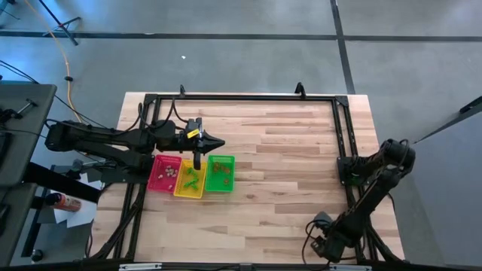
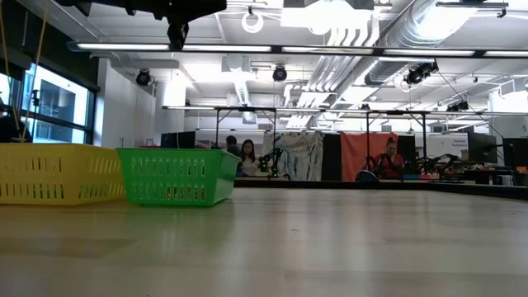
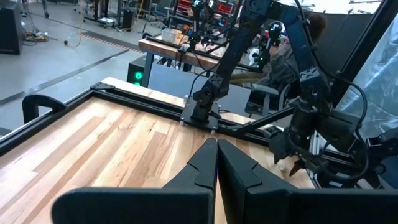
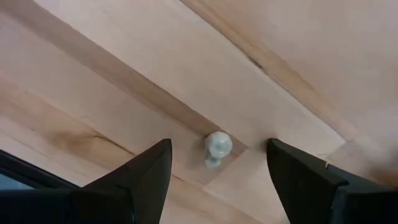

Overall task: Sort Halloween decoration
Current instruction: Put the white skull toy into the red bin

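Right hand (image 4: pixel 214 177) spread wide over a pale grey skull trinket (image 4: pixel 217 147) lying loose on the tabletop (image 4: pixel 280 74); left hand (image 3: pixel 217 165) pinched closed, empty.

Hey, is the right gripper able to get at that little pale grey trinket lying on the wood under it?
Probably yes. The right gripper is open with the pale grey trinket lying on the table between its fingers, and nothing stands between them.
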